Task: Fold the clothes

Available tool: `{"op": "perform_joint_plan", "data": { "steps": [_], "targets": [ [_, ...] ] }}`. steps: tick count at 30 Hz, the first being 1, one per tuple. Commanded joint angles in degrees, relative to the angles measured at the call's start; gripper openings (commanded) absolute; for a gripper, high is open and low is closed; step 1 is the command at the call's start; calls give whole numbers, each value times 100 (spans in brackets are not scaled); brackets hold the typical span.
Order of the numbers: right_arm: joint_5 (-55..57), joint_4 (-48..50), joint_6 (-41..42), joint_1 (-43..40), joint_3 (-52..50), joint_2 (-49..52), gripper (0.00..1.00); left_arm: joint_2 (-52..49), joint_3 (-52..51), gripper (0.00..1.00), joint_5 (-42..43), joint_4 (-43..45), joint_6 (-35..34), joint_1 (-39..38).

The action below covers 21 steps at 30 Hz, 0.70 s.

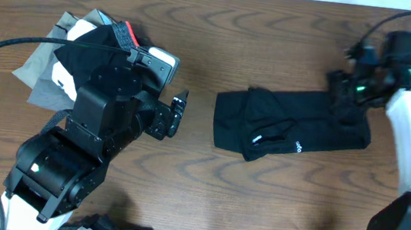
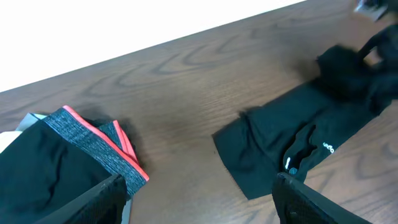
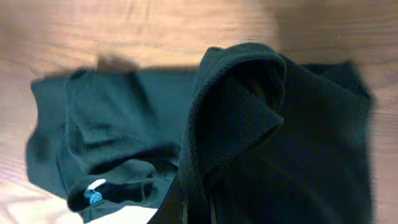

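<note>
Shirt lies folded in a strip toward the right edge of the table. Right gripper pinches a raised fold at its right end. Left gripper is spread wide, off the cloth.

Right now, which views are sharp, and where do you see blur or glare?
Overhead: sharp except for the motion-blurred right gripper, and evenly lit, though the black shirt shows little detail. Left wrist: the area beyond the table is blown out white, and the shirt's far end is blurred. Right wrist: soft all over, with warm glare on the table at the top.
</note>
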<state>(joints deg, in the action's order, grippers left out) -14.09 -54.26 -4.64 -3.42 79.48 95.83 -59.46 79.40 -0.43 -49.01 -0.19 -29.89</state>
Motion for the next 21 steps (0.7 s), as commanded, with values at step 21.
{"op": "perform_joint_plan", "data": {
  "steps": [21],
  "targets": [
    [-369,109,739,-247,-385,105,25,-1241,11,77,584,-481,-859,-2]
  ]
}}
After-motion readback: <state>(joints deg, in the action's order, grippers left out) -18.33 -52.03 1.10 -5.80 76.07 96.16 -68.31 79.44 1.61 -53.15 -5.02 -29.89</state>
